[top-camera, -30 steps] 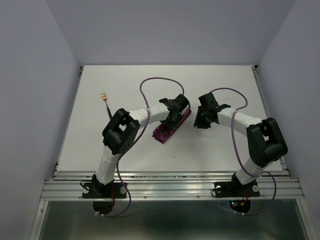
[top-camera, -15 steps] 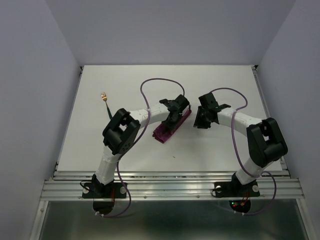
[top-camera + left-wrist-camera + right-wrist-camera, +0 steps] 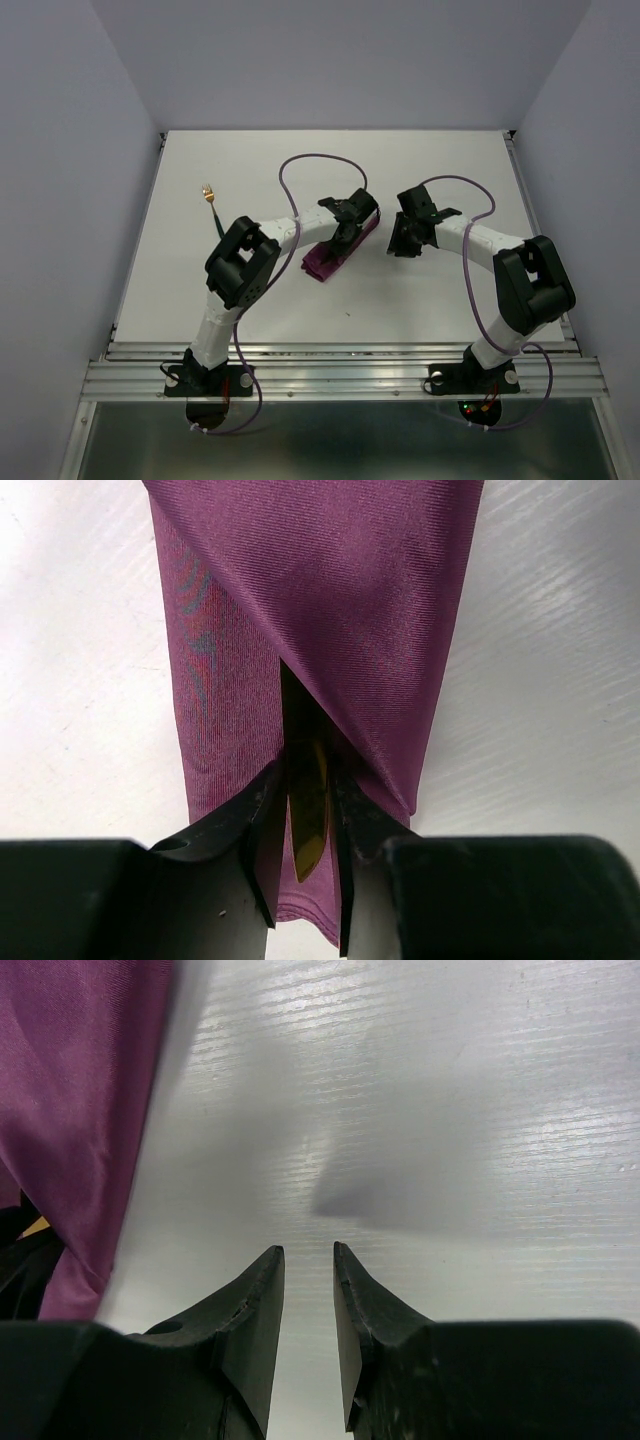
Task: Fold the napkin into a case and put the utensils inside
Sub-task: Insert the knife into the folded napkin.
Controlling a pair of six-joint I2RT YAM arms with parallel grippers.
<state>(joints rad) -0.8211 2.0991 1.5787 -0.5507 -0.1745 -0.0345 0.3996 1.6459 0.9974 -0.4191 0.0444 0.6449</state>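
The napkin is folded into a narrow plum-purple case lying diagonally at the table's middle; it also shows in the left wrist view. My left gripper is at the case's near end, shut on the knife's gold blade. The knife's black handle runs into the slit between the cloth layers and is mostly hidden. The fork, gold head and dark handle, lies alone at the far left. My right gripper hovers just right of the case, empty, its jaws a narrow gap apart.
The case's edge fills the left of the right wrist view, over white table. Purple cables loop over both arms. Grey walls enclose the table on three sides, and a metal rail runs along the near edge.
My left gripper has edged slightly up-left with the case, and the case has shifted a little to the left. The right arm has not moved.
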